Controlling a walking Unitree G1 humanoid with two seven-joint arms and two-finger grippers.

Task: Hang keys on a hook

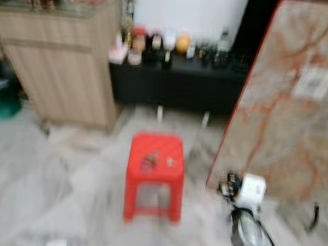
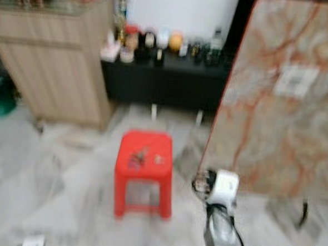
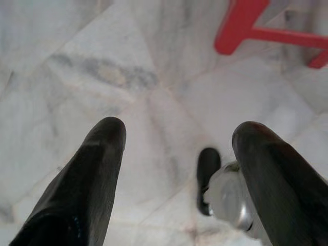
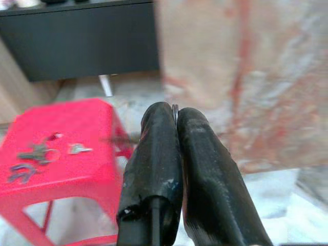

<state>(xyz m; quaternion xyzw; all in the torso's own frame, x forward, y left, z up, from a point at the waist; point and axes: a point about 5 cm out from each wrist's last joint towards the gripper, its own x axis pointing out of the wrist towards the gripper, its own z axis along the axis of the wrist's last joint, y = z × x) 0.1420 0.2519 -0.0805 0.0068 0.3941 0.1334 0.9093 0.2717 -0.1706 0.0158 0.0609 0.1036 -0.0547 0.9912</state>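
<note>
Your keys (image 4: 36, 154) lie near the middle of the red stool's (image 1: 174, 182) top, while your right gripper (image 4: 176, 114), fingers pressed together, hovers beside it and your left gripper (image 3: 177, 141) hangs spread over the marble floor (image 3: 66, 77).

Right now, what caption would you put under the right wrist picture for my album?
Shut right end effector points past a red stool with keys on top.
</note>
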